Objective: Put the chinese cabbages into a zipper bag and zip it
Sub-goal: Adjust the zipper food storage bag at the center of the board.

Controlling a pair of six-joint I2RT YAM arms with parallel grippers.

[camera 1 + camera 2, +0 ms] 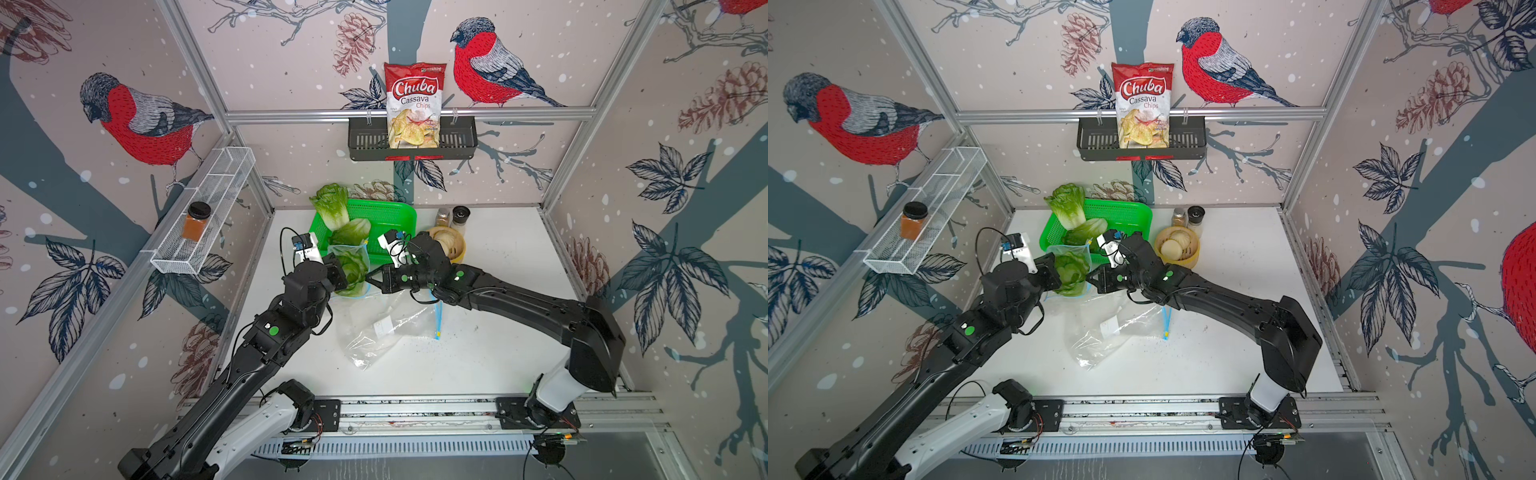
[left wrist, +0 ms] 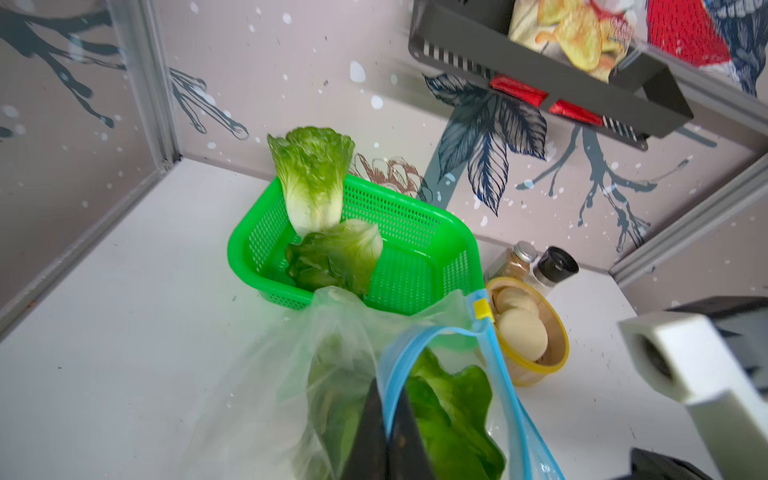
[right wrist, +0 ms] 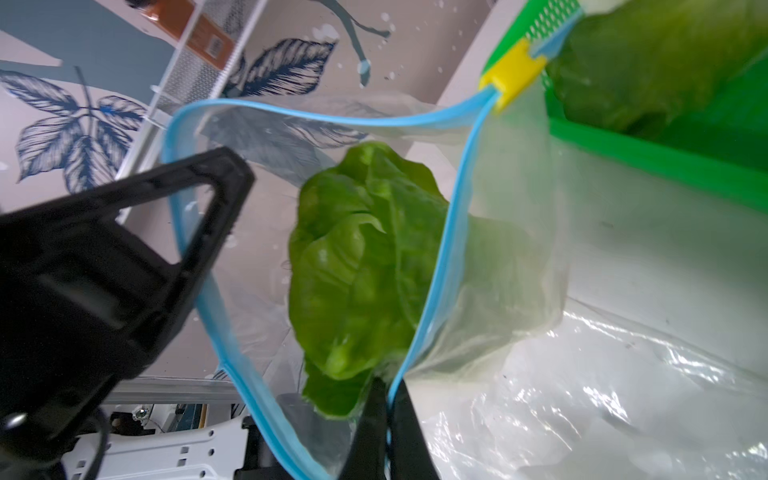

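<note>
At the mouth of the zipper bag, I've got my right end effector clenched on the blue zip rim, jaws pinched flat with the strip between them. Across the opening, my left end effector is grasping the opposite side of that same rim, just as tight. Between the two, the mouth is spread wide.

Looking down inside from the right wrist view, there's the bagged cabbage, green leaves facing the opening, sitting well below the rim. The yellow slider is parked at the far end of the zip, right against the near wall of the green basket.

Moving out: that basket is just behind the bag, and it holds the other two. The upright cabbage leans in the far left corner, leaves poking above the rim. The lying cabbage is on its side by the near wall, just behind the bag.

On the white tabletop, under my right arm, a spare clear bag lies flat and crinkled. Right of the basket sits a yellow bowl of pale round slices, two shakers behind it. On the back wall, a chips packet stands in a black rack.
</note>
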